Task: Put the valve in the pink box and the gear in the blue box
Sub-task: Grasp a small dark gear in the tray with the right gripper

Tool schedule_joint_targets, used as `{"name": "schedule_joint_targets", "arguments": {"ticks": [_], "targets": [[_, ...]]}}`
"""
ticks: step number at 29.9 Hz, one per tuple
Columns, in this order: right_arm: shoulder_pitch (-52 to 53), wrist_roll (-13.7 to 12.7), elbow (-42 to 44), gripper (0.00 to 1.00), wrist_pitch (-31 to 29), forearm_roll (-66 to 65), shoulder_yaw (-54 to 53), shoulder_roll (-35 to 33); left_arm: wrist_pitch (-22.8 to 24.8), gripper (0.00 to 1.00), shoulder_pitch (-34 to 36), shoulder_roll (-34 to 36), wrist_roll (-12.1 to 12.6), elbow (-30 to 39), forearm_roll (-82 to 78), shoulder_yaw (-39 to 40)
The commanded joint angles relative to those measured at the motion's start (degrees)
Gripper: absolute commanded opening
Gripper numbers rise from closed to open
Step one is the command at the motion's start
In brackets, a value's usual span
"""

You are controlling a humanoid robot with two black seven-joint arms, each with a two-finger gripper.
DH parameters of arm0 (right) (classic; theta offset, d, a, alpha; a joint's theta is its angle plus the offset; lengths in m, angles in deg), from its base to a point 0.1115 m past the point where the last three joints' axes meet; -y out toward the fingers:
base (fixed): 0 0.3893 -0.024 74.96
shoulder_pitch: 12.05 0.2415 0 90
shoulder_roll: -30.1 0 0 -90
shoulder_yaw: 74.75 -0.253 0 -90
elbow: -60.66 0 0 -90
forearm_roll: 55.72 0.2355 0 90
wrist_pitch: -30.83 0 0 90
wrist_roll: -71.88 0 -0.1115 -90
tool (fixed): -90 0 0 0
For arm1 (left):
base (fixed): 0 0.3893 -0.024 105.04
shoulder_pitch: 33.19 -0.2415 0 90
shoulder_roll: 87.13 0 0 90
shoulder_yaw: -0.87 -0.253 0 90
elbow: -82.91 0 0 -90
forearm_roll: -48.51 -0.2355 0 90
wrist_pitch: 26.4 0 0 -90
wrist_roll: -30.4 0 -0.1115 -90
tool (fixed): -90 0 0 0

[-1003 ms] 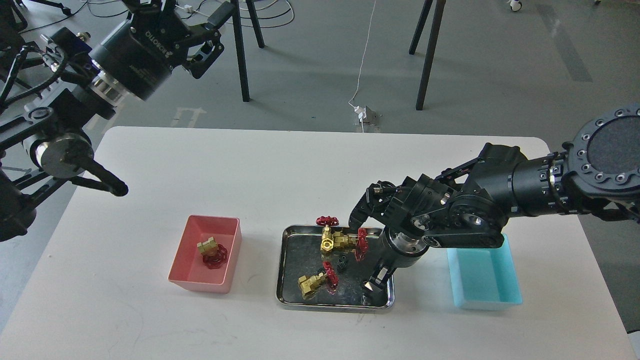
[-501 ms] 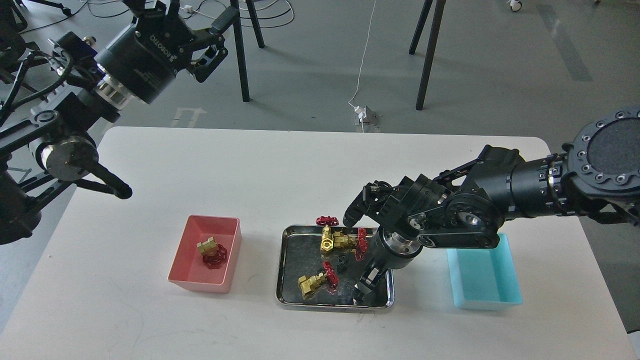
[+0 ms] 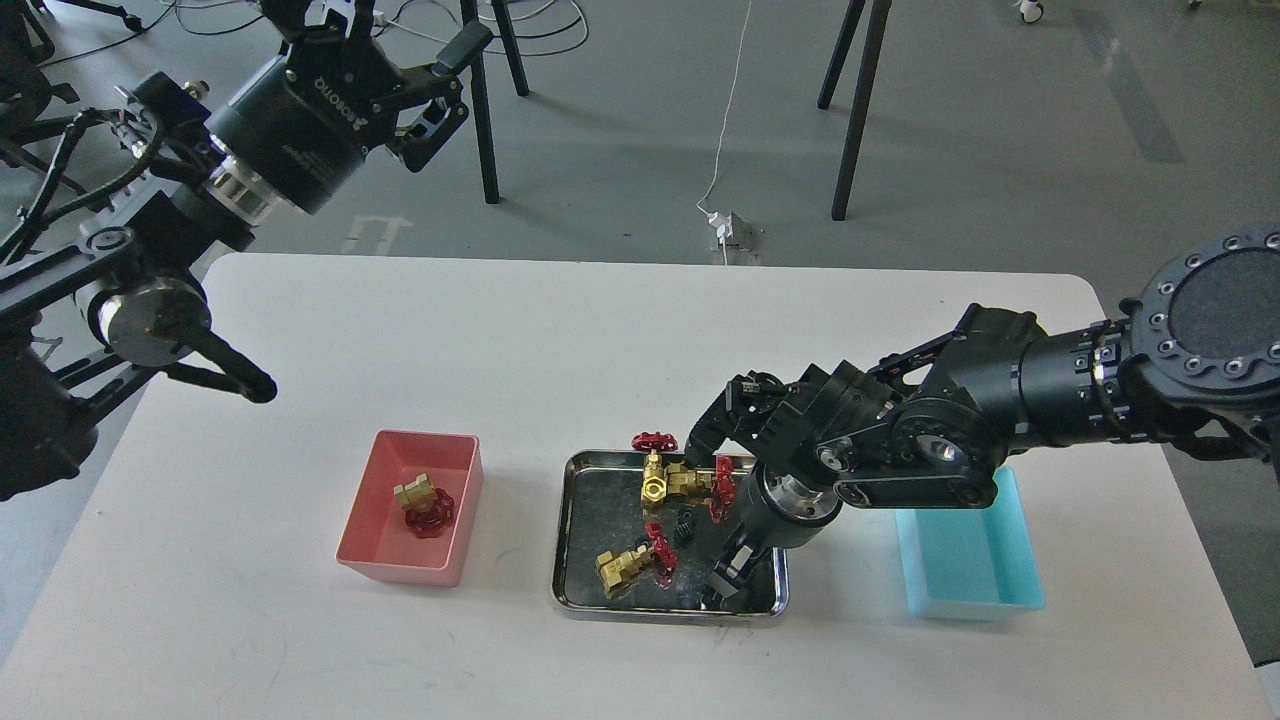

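A steel tray [image 3: 575, 540] holds brass valves with red handwheels: two touching at its far side [image 3: 672, 482] and one nearer [image 3: 628, 563]. A small black gear [image 3: 684, 526] lies between them. Another valve [image 3: 423, 500] lies in the pink box [image 3: 385, 562]. The blue box [image 3: 968, 565] stands to the right of the tray, looks empty, and its far end is hidden by my right arm. My right gripper [image 3: 722, 583] points down into the tray's near right part, right of the gear; its dark fingers cannot be told apart. My left gripper [image 3: 447, 85] is open and empty, raised high beyond the table's far left.
The boxes and the tray stand in a row across the middle of the white table [image 3: 600, 330]. Chair and stand legs [image 3: 850, 120] and a cable with a socket [image 3: 728, 230] are on the floor beyond the far edge.
My right gripper has moved a little to the left inside the tray, toward the gear. My left arm has shifted slightly to the right, still raised. The valves, gear and boxes have not moved.
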Motion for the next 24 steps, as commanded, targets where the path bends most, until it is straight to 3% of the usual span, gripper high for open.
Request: {"name": "schedule_joint_targets", "arguments": {"ticks": [1,12,24], "targets": [[-0.7,0.0,0.0,0.61,2.2,-0.1,0.3,0.0,0.0,0.8,-0.3,-0.3,0.0,-0.1,0.0,0.0],[-2.1,0.0,0.5,0.58,4.3,-0.2,0.7,0.0,0.0,0.8,-1.0,-0.7,0.0,-0.4,0.0,0.0],[-2.2,0.1,0.5,0.48,3.8,-0.4,0.7,0.0,0.0,0.8,-1.7,-0.9,0.0,-0.5,0.0,0.1]]}}
